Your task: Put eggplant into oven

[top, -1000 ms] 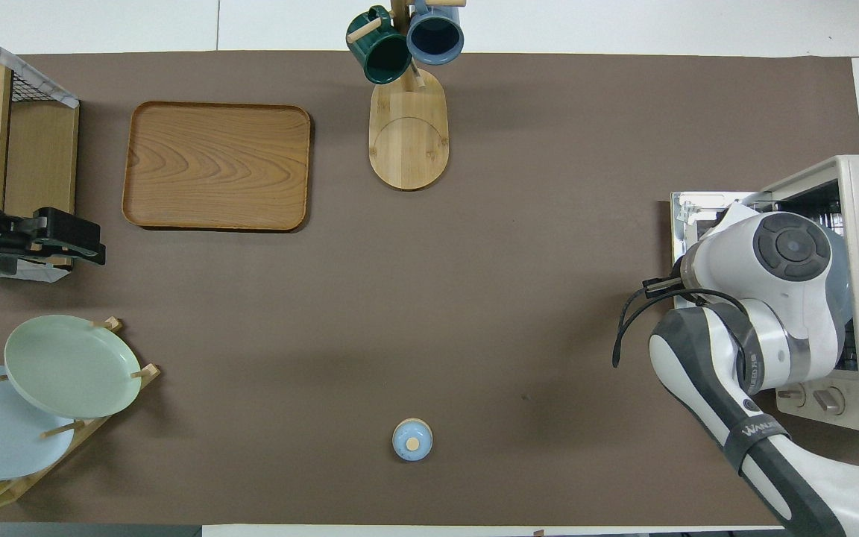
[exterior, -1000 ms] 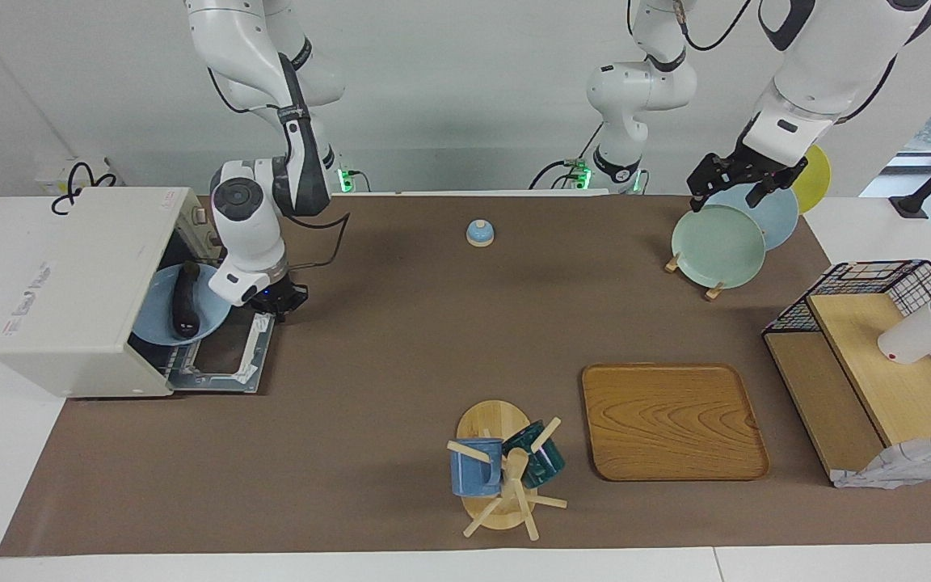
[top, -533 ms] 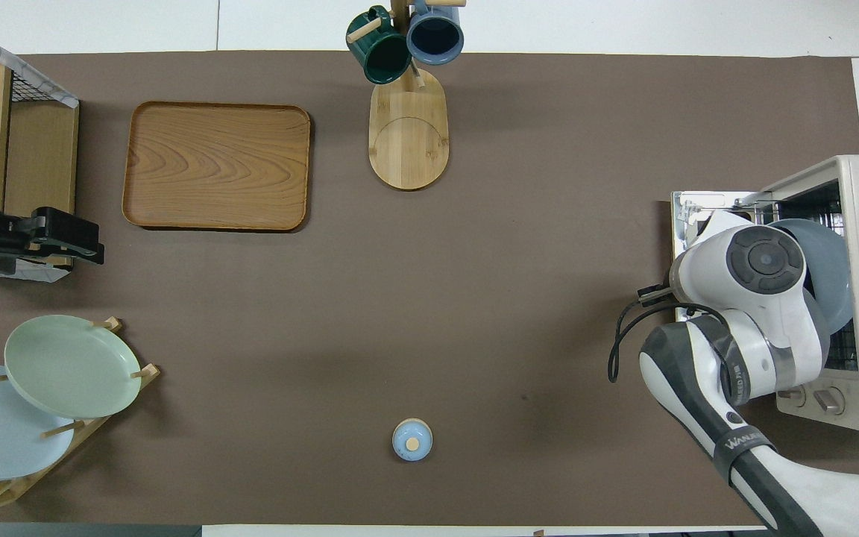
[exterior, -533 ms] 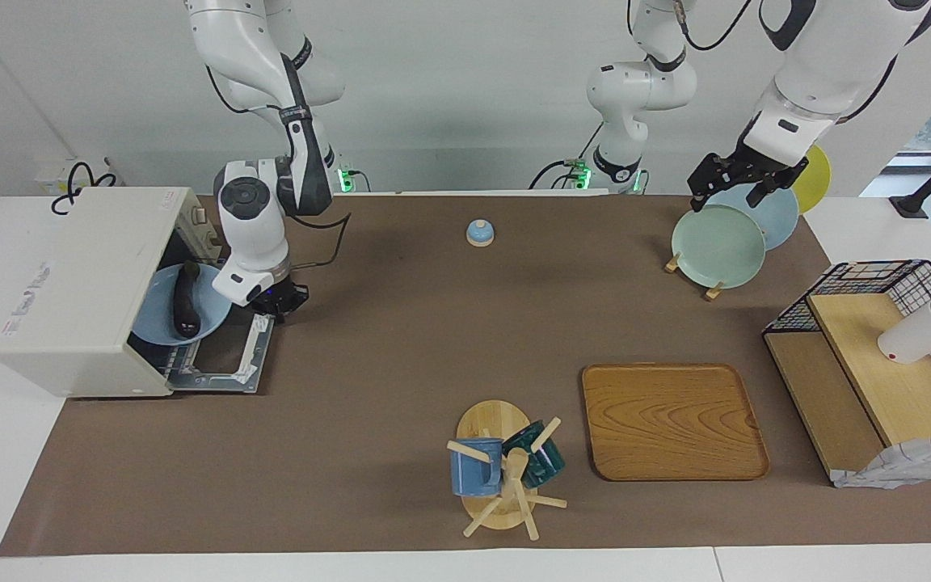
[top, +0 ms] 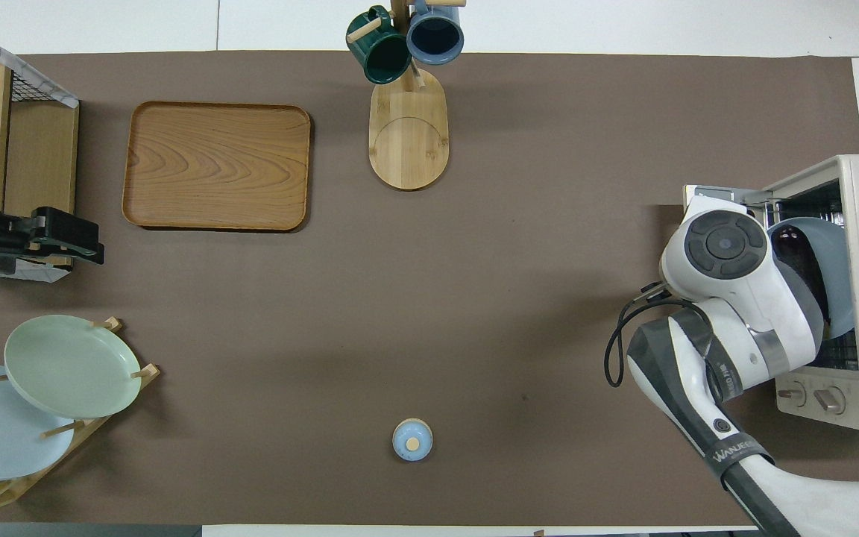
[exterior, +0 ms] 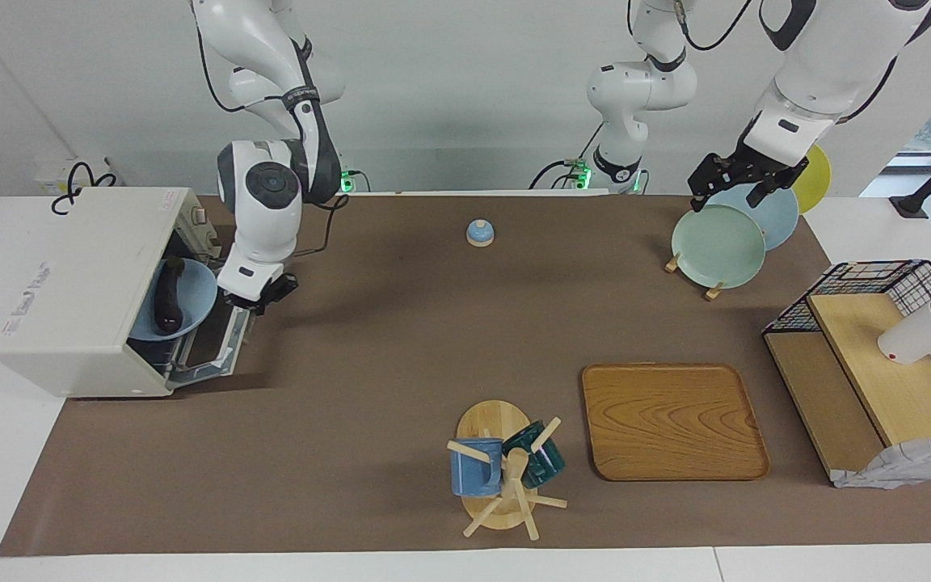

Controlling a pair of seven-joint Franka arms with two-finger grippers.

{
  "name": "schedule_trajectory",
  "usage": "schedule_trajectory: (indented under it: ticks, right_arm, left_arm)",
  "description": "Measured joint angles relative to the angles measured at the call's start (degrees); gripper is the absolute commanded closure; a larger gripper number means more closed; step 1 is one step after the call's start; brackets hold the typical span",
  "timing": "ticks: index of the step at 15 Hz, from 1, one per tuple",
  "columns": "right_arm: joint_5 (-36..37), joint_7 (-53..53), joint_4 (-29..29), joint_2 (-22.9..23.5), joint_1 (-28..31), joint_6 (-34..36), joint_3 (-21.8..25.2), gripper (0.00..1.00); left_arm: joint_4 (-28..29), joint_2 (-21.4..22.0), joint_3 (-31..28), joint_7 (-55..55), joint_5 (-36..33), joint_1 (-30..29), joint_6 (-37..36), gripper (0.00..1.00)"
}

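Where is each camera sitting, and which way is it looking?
Facing view: high across the table, looking at the robots; both arms show, right gripper at the oven door, left gripper over the plate rack.
Overhead view: above the robots' end, looking steeply down; the right arm and the left gripper show.
Both share the oven, tray, mug stand and bell, half a turn apart.

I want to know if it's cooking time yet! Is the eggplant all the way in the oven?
Nearly. Done: the eggplant lies on a blue plate inside the oven. In hand: the right hand, shut, is at the edge of the oven door, which stands partly raised. Left: getting the door fully shut. The left hand waits, open, over the plate rack.
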State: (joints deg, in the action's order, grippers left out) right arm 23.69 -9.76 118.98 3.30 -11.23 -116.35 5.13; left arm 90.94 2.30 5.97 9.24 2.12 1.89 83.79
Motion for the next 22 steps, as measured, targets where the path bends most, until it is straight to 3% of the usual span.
schedule_trajectory:
  ticks: [5, 9, 15, 16, 17, 18, 22]
  right_arm:
    - [-0.7, -11.0, -3.1, -4.2, 7.2, 3.2, 1.6, 1.0]
    - [-4.3, -12.2, -5.3, -4.5, 8.1, 6.9, 1.9, 1.0]
    - [-19.0, -11.9, -21.3, -6.2, 5.8, 24.8, 1.1, 0.98]
    - [-20.3, -11.2, -22.2, -6.2, 5.8, 25.6, 1.1, 0.8]
    - [-20.9, -10.4, -22.3, -6.1, 5.8, 25.9, 1.2, 0.14]
    - [-21.0, -9.7, -22.3, -6.0, 5.9, 26.2, 1.2, 0.0]
    - [-21.1, -8.4, -23.1, -5.0, 6.0, 26.2, 1.3, 0.0]
  left_arm:
    - [0.0, 0.0, 0.0, 0.0, 0.0, 0.0, 0.0, 0.0]
    - [0.0, 0.0, 0.0, 0.0, 0.0, 0.0, 0.1, 0.0]
    - [0.0, 0.0, 0.0, 0.0, 0.0, 0.0, 0.1, 0.0]
    - [0.0, 0.0, 0.0, 0.0, 0.0, 0.0, 0.1, 0.0]
    - [0.0, 0.0, 0.0, 0.0, 0.0, 0.0, 0.1, 0.0]
    - [0.0, 0.0, 0.0, 0.0, 0.0, 0.0, 0.1, 0.0]
    - [0.0, 0.0, 0.0, 0.0, 0.0, 0.0, 0.1, 0.0]
